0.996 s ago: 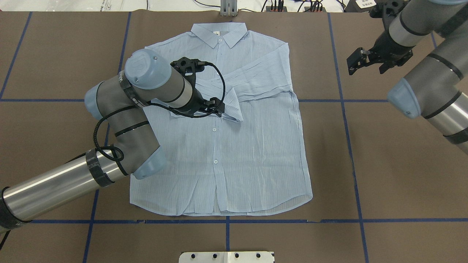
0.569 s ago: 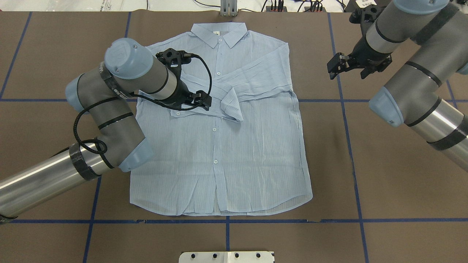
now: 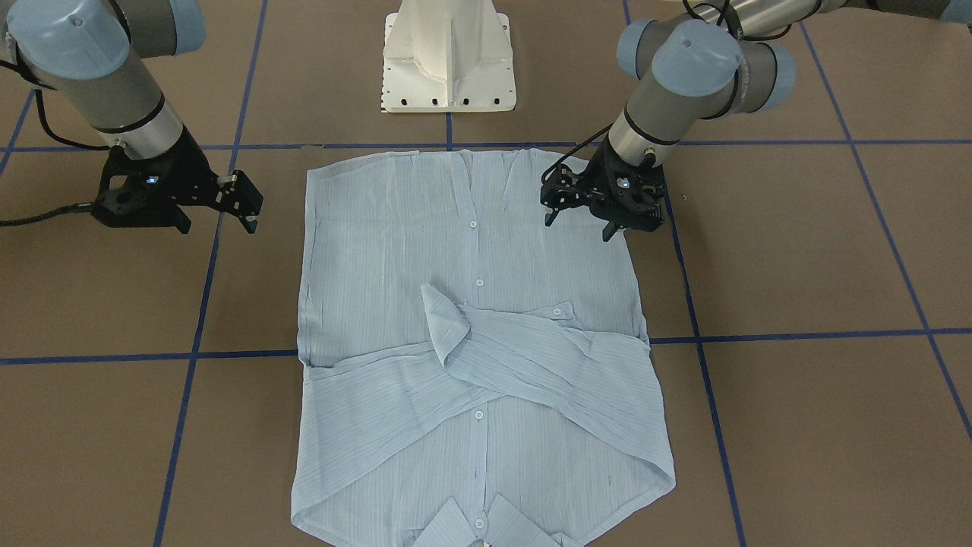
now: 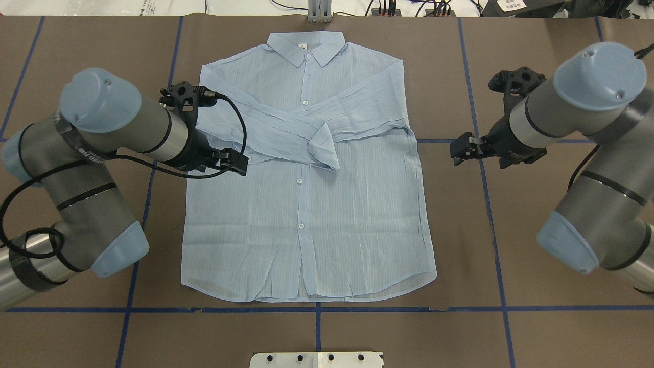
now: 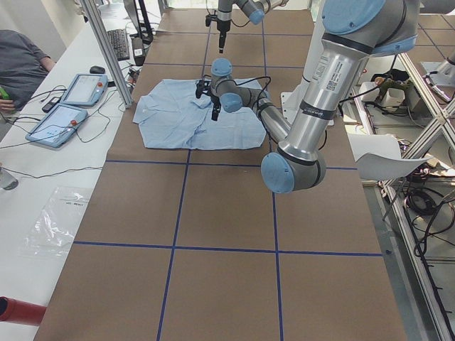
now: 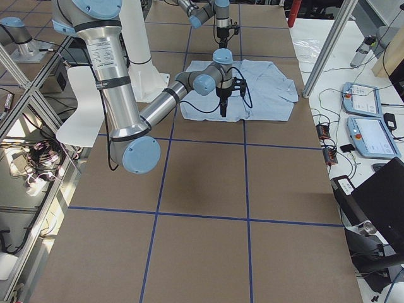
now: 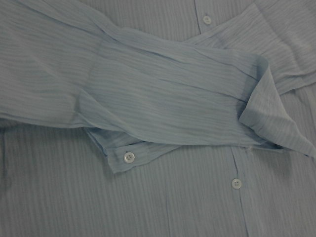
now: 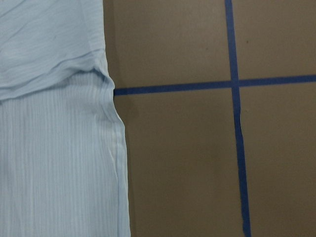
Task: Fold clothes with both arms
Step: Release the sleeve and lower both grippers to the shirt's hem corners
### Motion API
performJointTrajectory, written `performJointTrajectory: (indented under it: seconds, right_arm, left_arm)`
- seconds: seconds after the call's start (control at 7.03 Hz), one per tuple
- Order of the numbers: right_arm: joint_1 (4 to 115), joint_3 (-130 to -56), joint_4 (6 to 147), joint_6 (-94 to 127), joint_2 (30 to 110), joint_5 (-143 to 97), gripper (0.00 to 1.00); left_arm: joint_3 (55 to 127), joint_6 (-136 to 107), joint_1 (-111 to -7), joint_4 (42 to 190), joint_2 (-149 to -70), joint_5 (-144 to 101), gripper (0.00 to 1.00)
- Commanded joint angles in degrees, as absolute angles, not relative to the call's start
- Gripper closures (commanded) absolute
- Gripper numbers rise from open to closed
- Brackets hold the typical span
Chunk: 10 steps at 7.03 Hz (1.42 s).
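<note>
The pale-blue striped shirt (image 4: 306,220) lies flat and front up on the brown table, collar at the far edge. Both sleeves are folded across the chest, and one cuff (image 4: 323,148) is turned up near the middle. My left gripper (image 4: 236,161) is open and empty, well above the shirt's left side near the armpit; the front view shows it too (image 3: 577,226). My right gripper (image 4: 456,152) is open and empty over bare table, just off the shirt's right edge. The left wrist view shows the crossed sleeves (image 7: 163,98) and a buttoned cuff (image 7: 128,157). The right wrist view shows the shirt's edge (image 8: 54,148).
Blue tape lines (image 4: 480,204) grid the brown table cover. The white pedestal base (image 3: 448,61) stands at the robot's side of the table. A side bench holds two control tablets (image 5: 67,106), with a seated person (image 5: 21,64) beside it.
My left gripper has drawn back to the left, away from the folded cuff, which stays lying on the shirt. My right arm has moved back towards me along the shirt's right edge.
</note>
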<state>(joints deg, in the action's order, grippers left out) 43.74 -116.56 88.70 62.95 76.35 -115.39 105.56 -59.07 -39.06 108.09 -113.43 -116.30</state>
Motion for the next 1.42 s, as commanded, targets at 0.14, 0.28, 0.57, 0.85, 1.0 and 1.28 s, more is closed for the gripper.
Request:
performJointTrajectory:
  seconds: [0.14,0.28,0.57,0.85,1.0,1.28]
  right_arm:
    - [30.01,-123.84,76.80,76.87,89.33,-104.17,0.00]
    - [27.53,-123.75,70.29,77.60,94.60,-101.98,0.00]
    - [24.54,-123.75,69.70,80.22,95.10,-99.68,0.00]
    - [22.24,-123.75,69.96,81.12,95.19,-97.12,0.00]
    - [21.98,-123.75,69.96,81.12,95.19,-97.03,0.00]
    - [21.80,-123.75,69.96,81.12,95.19,-97.03,0.00]
  left_arm:
    - [118.72,-67.82,-30.98,108.63,-100.48,-108.86,0.00]
    - [118.74,-71.51,-27.02,108.63,-99.33,-105.42,0.00]
    - [118.04,-74.78,-24.53,108.72,-97.38,-103.45,0.00]
    - [116.20,-75.41,-23.56,108.90,-97.21,-103.36,0.00]
    - [115.93,-76.37,-22.34,109.07,-96.08,-102.40,0.00]
    - [114.27,-79.00,-20.40,110.21,-95.71,-101.16,0.00]
